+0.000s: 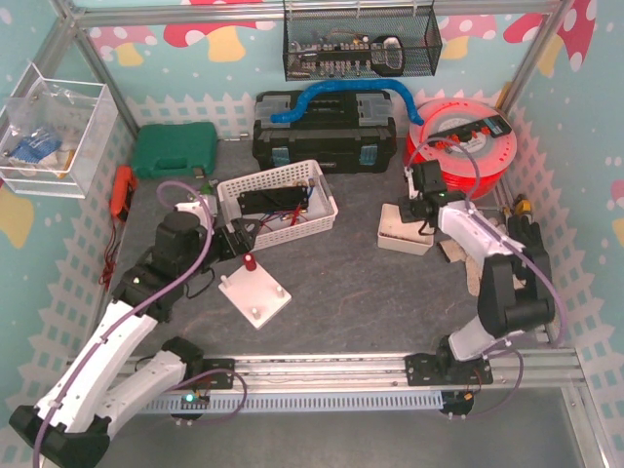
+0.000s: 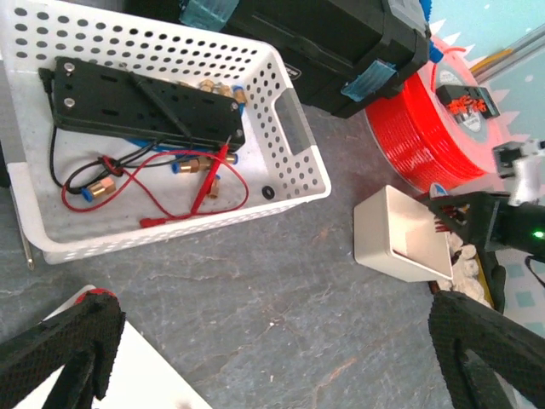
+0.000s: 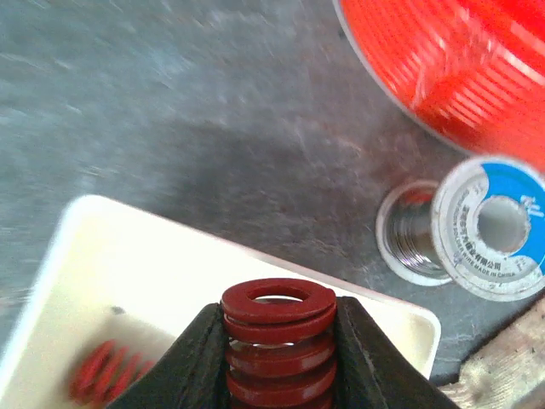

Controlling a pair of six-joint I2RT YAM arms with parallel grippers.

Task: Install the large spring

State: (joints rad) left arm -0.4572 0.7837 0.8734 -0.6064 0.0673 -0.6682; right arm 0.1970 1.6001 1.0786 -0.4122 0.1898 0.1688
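Now | large spring (image 3: 278,341) | clamped upright inside right tool (image 3: 278,317) | above tray (image 3: 128,256)

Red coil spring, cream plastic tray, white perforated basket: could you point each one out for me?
red coil spring (image 3: 278,348), right wrist view, on its stacked coils below the top ring.
cream plastic tray (image 2: 385,245), left wrist view, on its outer side wall.
white perforated basket (image 2: 170,232), left wrist view, on its near wall.

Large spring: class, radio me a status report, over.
Right gripper shut on large spring, over cream tray. Left gripper open, hovering by white peg plate. Left gripper may crowd the approach.
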